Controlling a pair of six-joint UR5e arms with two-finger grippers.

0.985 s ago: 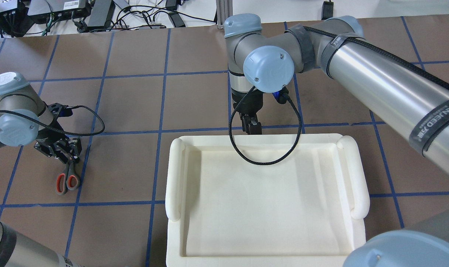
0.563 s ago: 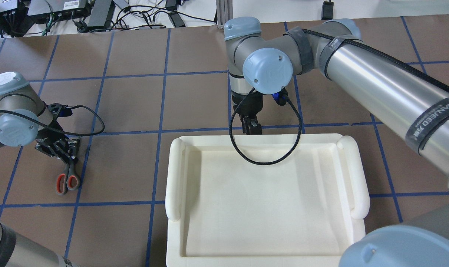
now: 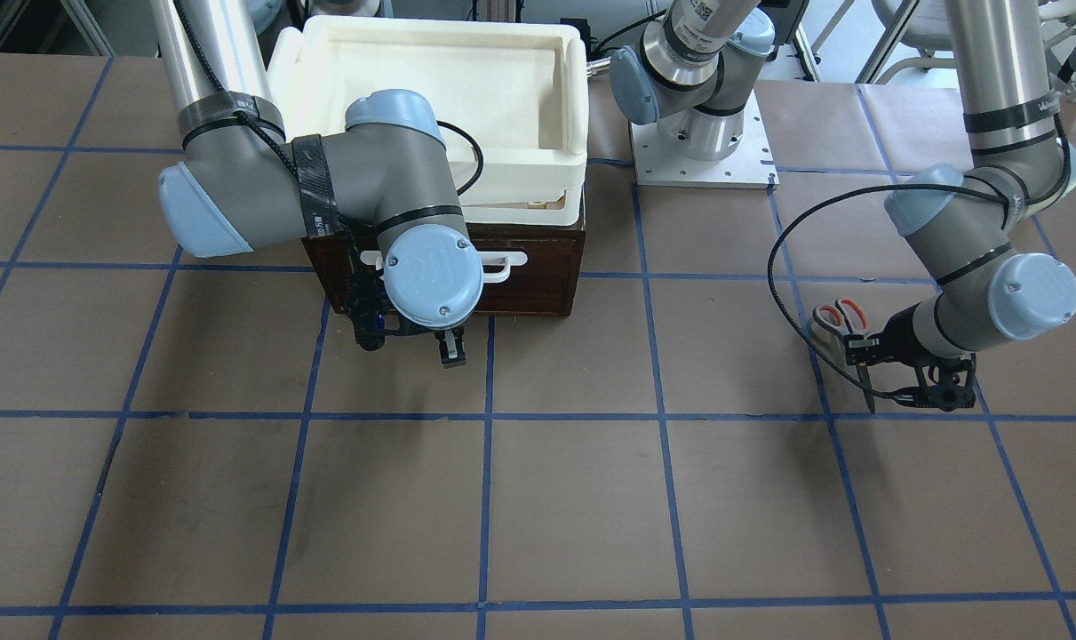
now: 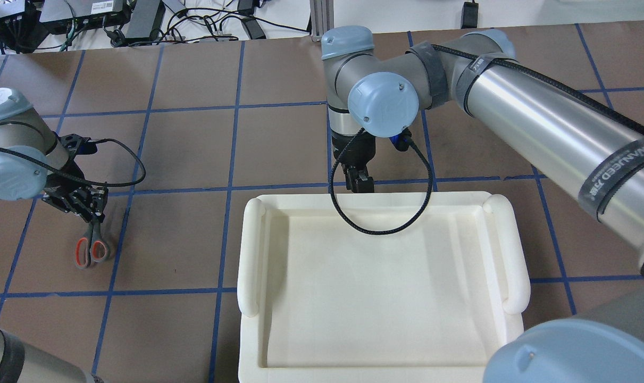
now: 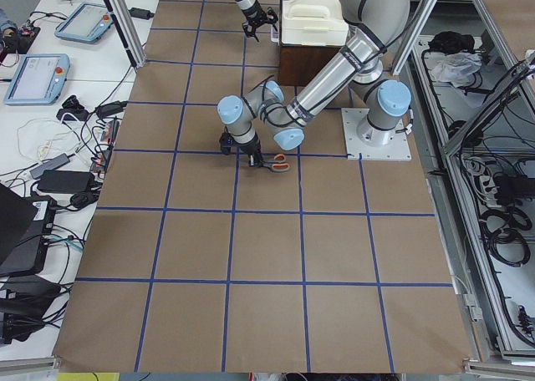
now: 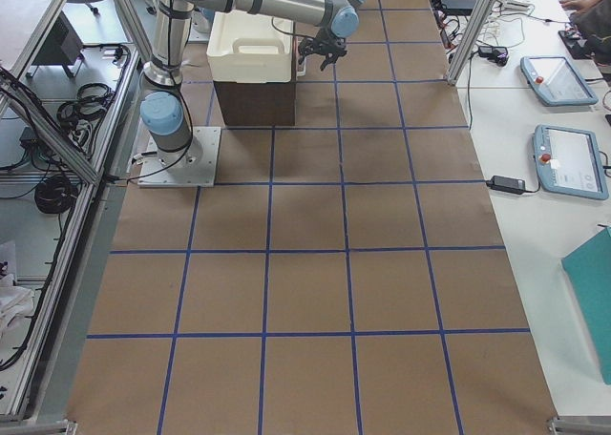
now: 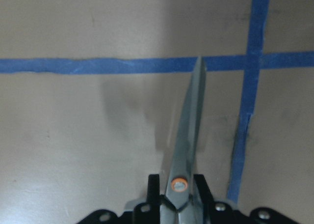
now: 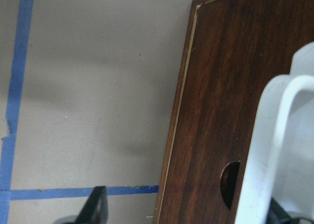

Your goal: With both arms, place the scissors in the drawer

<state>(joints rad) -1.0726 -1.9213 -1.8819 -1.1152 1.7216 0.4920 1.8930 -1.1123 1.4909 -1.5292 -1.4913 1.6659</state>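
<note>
Over the counter [image 4: 194, 143], left side: scissors [image 4: 90, 247] clamped near pivot in left pincer [image 4: 90, 210]; right pincer [image 4: 359, 182] spread by white handle [image 3: 502, 264] of shut drawer [image 3: 538, 280]. Opening and dropping in not yet done.

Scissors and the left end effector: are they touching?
Touching. The left wrist view shows the left end effector clamped on the scissors at their pivot.

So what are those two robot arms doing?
They are putting scissors away in a drawer. The left gripper has its jaws shut on the scissors, holding them by the blades, out to one side of the table. The right gripper is at the front of the brown drawer, jaws apart beside its white handle. The drawer looks shut, so it has to be opened first.
</note>
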